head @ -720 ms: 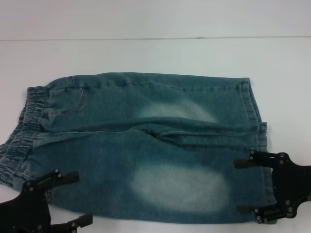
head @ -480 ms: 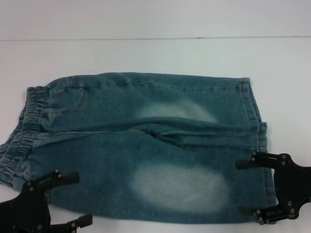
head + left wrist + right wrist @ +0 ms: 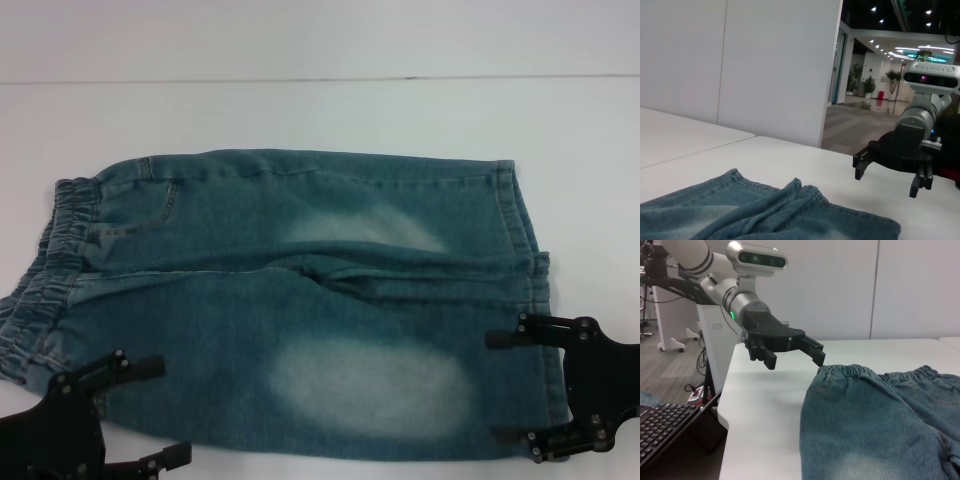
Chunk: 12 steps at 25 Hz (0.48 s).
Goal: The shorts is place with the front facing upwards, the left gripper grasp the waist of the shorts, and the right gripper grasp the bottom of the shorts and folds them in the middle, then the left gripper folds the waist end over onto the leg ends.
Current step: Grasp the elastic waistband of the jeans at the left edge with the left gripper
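The shorts (image 3: 290, 300) lie spread flat on the white table (image 3: 320, 110), reaching across most of its width and down toward its near edge. The waist of the shorts (image 3: 45, 280), a gathered band, lies toward the table's left edge; the bottom of the shorts (image 3: 525, 250), with its stitched hems, lies toward the right edge. Two pale bleached patches show on the denim, one on each leg panel.

The left end effector (image 3: 160, 410) sits at the near left corner of the shorts, beside the waist. Its two black fingers are spread wide apart, pointing in over the denim, and hold nothing. In the right wrist view, the left end effector (image 3: 792, 350) hangs above the table just beside the waistband, apart from the cloth.

The right end effector (image 3: 505, 385) sits at the near right corner of the shorts, at the hem. Its fingers are also spread wide, pointing inward over the hem edge, with nothing gripped between them. In the left wrist view, the right end effector (image 3: 887, 175) hovers above the table, clear of the denim hem (image 3: 805, 200).
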### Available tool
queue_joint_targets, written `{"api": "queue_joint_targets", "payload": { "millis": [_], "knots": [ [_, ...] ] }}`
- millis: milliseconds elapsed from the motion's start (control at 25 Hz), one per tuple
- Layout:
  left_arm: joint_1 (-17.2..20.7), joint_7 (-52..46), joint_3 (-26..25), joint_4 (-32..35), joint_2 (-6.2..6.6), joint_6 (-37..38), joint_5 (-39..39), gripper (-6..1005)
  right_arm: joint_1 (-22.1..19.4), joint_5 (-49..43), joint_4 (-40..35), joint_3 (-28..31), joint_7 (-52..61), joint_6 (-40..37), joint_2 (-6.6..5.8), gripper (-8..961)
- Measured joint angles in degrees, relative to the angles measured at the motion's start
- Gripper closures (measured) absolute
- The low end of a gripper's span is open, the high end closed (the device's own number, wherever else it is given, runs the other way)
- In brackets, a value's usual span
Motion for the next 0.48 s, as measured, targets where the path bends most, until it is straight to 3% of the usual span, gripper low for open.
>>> {"api": "queue_joint_targets", "payload": {
  "millis": [480],
  "knots": [
    [0.01,-0.31,-0.42,0.00,-0.09,-0.47,-0.03,64,0.50,-0.56,0.02,-0.14,0.21,-0.43,0.21,8]
  ]
}}
